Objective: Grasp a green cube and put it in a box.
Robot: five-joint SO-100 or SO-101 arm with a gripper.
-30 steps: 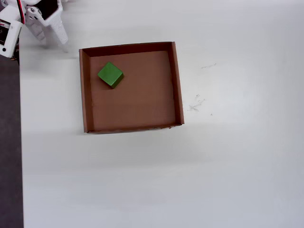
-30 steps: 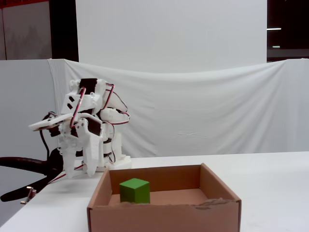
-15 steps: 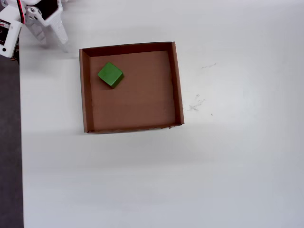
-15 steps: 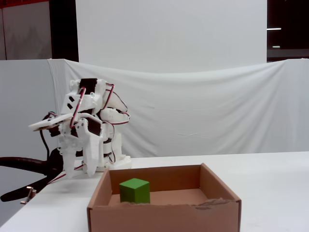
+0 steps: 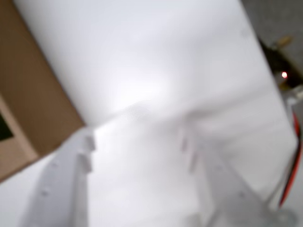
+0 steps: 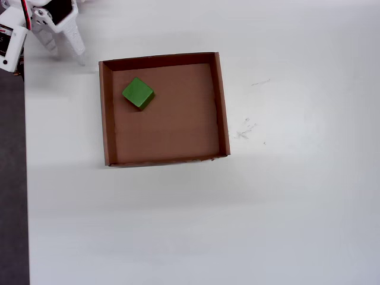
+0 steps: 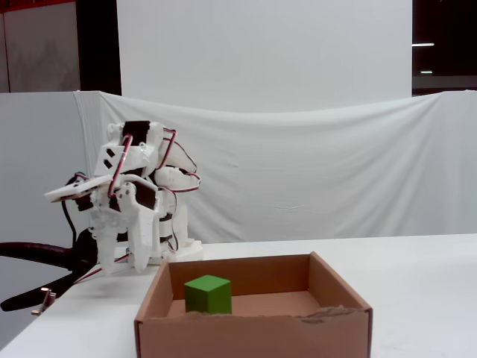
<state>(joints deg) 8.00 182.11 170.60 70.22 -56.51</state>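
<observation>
The green cube [image 6: 138,92] lies on the floor of the brown cardboard box [image 6: 222,101], in its far-left corner in the overhead view. In the fixed view the cube [image 7: 208,293] sits left of centre behind the box's front wall [image 7: 253,334]. My white gripper [image 6: 68,58] hovers above the table just outside the box's top-left corner, pointing down, jaws apart and empty. It also shows in the fixed view [image 7: 121,268]. In the blurred wrist view the gripper [image 5: 137,142] frames bare white table, with the box's outer wall [image 5: 33,94] at the left.
The table's left edge [image 6: 25,178] borders dark floor. The arm's base [image 7: 160,253] stands behind the box's left side, with a black cable [image 7: 37,257] beside it. A white cloth backdrop [image 7: 313,164] closes the rear. Faint scuffs [image 6: 244,129] mark the table right of the box.
</observation>
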